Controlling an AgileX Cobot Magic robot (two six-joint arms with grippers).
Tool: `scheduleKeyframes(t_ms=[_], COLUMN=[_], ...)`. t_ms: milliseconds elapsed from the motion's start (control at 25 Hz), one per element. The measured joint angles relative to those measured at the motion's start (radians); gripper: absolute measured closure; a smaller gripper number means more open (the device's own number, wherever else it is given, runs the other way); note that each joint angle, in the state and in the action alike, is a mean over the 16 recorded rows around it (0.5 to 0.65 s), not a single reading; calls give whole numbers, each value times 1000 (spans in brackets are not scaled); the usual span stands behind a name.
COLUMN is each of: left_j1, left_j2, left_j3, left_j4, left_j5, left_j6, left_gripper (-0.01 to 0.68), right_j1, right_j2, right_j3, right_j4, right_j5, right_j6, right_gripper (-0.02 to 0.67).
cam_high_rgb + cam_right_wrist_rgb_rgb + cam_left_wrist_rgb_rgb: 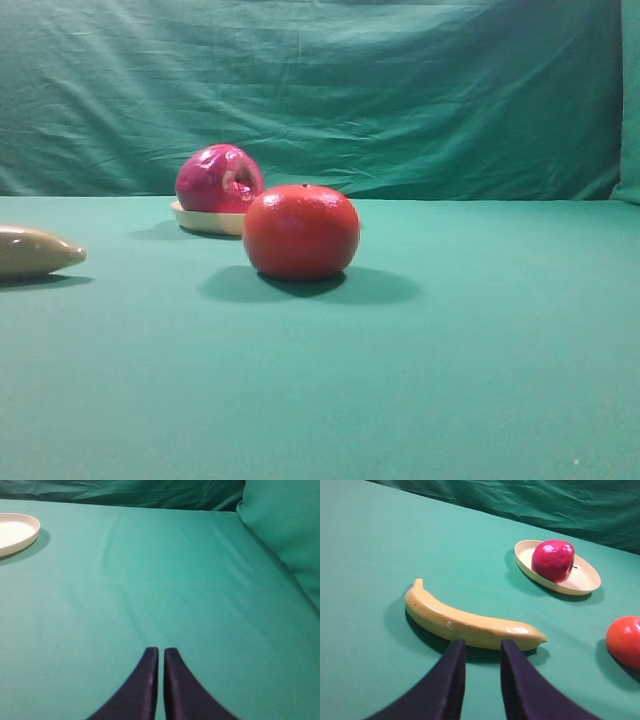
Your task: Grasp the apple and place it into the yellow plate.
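The dark magenta-red apple [218,178] rests in the pale yellow plate [200,222] at the back left of the table. In the left wrist view the apple [552,560] sits on the left part of the plate [585,582], far ahead and to the right of my left gripper [482,650]. That gripper is slightly open and empty, low over the cloth just in front of the banana. My right gripper [161,654] is shut and empty over bare cloth. The plate's rim [30,536] shows at that view's far left, with the apple out of frame. Neither gripper shows in the exterior view.
A smooth orange-red round fruit [300,231] stands in front and right of the plate; it also shows in the left wrist view [625,641]. A beige-yellow banana [470,622] lies at the left [35,250]. A green cloth backdrop [400,90] hangs behind.
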Motion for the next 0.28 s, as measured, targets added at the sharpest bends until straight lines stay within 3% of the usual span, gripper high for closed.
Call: scheduleKeyframes(t_ms=[280], left_j1=[0], left_j2=[0], left_j3=[0], left_j4=[0], left_j5=[0], left_j6=[0], left_gripper=[516], right_j1=[0], right_j2=[0], right_j3=[0], right_j4=[0], right_j5=[0], right_j6=[0], right_gripper=[649])
